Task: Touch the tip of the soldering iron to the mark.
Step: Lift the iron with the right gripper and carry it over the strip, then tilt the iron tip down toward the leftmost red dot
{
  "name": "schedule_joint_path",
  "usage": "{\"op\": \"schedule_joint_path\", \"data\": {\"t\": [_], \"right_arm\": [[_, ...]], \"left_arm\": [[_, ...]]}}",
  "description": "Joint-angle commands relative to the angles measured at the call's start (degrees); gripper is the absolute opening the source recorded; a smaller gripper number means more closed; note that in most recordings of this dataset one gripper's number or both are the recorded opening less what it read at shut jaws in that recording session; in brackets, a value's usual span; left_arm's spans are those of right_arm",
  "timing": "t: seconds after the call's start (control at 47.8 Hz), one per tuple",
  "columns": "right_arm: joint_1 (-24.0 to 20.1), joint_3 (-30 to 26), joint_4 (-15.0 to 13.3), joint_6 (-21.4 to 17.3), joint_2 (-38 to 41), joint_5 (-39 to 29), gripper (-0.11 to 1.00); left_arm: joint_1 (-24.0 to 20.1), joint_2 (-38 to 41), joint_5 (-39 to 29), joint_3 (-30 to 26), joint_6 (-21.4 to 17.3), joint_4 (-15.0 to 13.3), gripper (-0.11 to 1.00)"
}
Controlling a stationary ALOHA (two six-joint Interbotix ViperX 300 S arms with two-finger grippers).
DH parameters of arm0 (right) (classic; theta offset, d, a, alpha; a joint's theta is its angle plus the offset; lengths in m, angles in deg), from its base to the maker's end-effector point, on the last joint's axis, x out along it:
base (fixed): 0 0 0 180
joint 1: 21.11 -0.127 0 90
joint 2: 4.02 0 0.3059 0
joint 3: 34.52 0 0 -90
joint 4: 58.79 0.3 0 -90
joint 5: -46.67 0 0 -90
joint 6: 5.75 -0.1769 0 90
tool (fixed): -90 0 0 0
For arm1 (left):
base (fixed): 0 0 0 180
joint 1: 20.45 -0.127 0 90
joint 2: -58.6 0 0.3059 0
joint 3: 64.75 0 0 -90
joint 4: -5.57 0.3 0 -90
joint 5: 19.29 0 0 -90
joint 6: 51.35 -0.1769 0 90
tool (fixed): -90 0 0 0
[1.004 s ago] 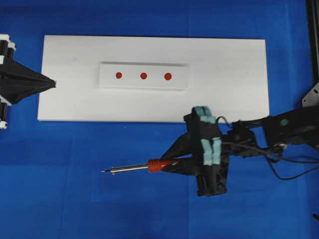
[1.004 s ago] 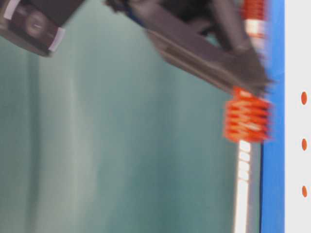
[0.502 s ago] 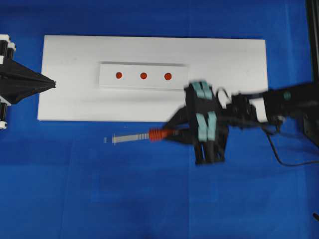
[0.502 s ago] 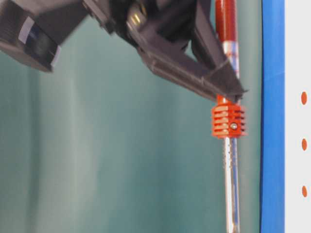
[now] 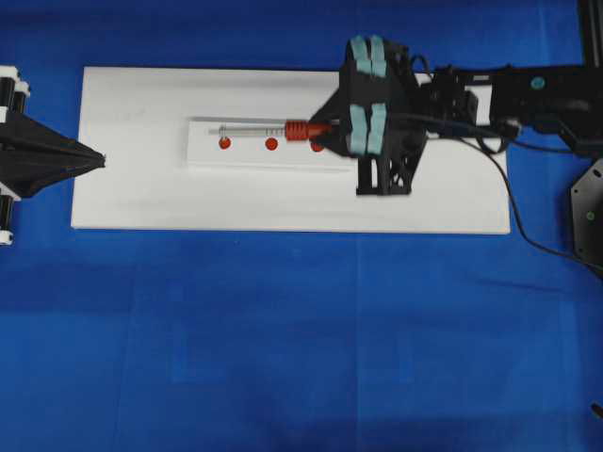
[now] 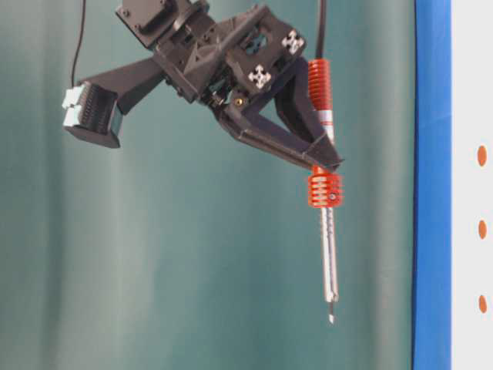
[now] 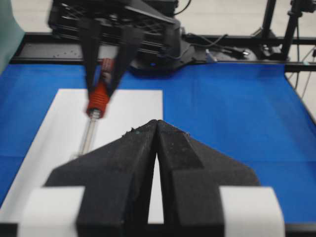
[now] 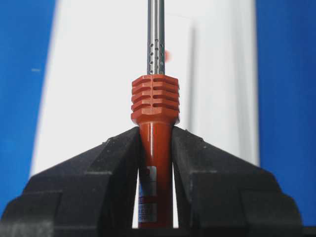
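Soldering iron clamped in right gripper, held level above white strip, clear of it. Mark beside tip. Third dot partly hidden under gripper. Left gripper closed, empty, at board's left edge.

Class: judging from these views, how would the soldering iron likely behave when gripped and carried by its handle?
The soldering iron probably stays stiff: its metal shaft runs straight. It likely feels light, held only at the handle by the right tool. The round handle might roll if set down.
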Motion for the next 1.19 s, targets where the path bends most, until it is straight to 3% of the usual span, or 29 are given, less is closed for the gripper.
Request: {"op": "schedule_joint_path", "data": {"t": [0.0,0.293,0.69,1.171], "right_arm": [[1.3,-2.2,-0.4,0.7,-0.2,-0.1,0.06],[2.7,-4.8,-0.4,1.9,1.8,-4.4,0.06],[4.0,-6.5,-0.4,2.1,3.2,-15.5,0.06],[4.3,-6.5,-0.4,1.8,3.2,-15.8,0.06]], "left_arm": [[0.1,0.2,0.3,-0.8,0.0,0.2,0.00],[0.2,0.2,0.3,-0.7,0.1,0.1,0.00],[0.2,0.2,0.3,-0.7,0.0,0.1,0.00],[0.2,0.2,0.3,-0.7,0.0,0.1,0.00]]}}
